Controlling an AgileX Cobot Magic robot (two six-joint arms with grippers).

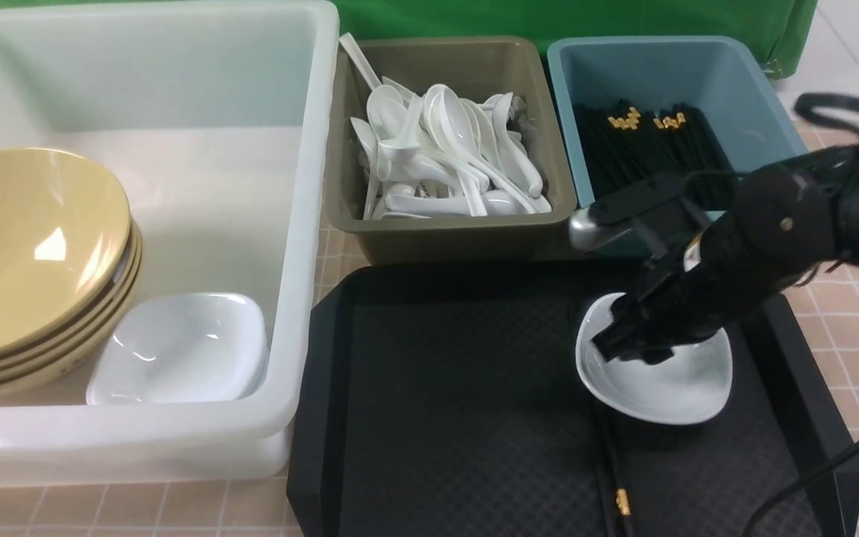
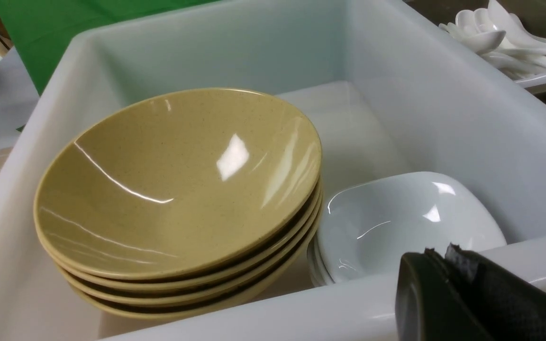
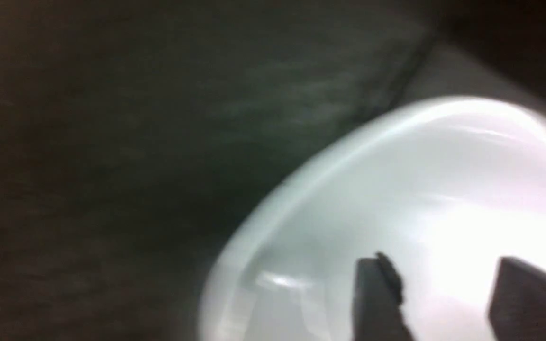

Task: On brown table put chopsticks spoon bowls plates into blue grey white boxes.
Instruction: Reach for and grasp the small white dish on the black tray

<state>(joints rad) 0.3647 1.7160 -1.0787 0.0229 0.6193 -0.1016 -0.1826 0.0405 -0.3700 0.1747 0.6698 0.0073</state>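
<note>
At the bench's left edge the white box holds a stack of yellow bowls, cut off at the left. White plates are nested beside them in its near right corner. The left hand, only its tips in view, is closed on nothing by that box's near wall. At the back, the grey box is heaped with white spoons. The blue box to its right holds black chopsticks, partly hidden by the right arm. On the black tray at the near edge, the right hand hangs open over another white plate, blurred in its wrist view. Two chopsticks poke out from under that plate.
</note>
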